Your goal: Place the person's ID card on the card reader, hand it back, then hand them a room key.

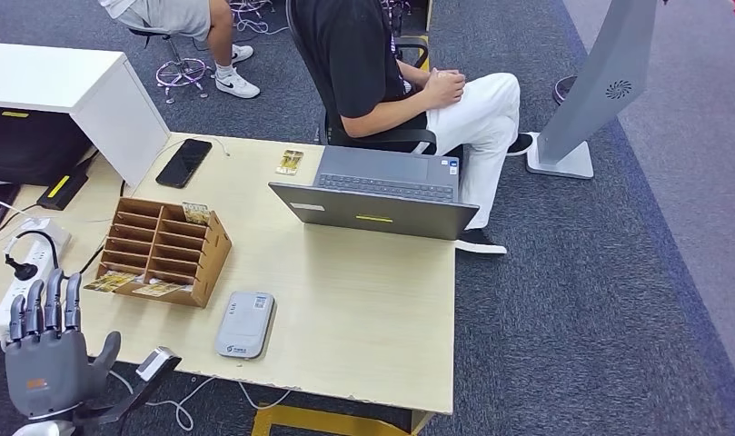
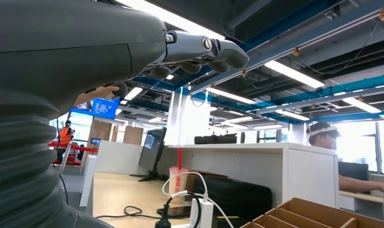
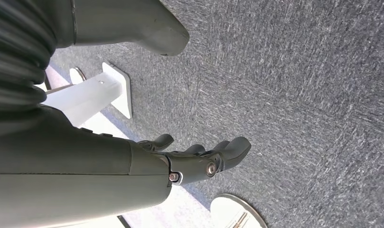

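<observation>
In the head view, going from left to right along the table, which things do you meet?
Left hand → wooden card organizer → grey card reader → small card → open laptop.

The table (image 1: pixel 363 300) has a pale wood-grain top, matt and smooth. On it, the organizer (image 1: pixel 163 250) is plain brown wood, and beside the organizer the card reader (image 1: pixel 245 324) is light grey plastic with a slight sheen. The laptop (image 1: pixel 377 193) shell looks like brushed grey metal. The phone (image 1: pixel 183 163) is glossy black. The left hand (image 1: pixel 45 350) is matt grey plastic with darker fingers. The right hand (image 3: pixel 194 159) looks likewise. The floor (image 1: pixel 600 291) is rough grey carpet.
</observation>
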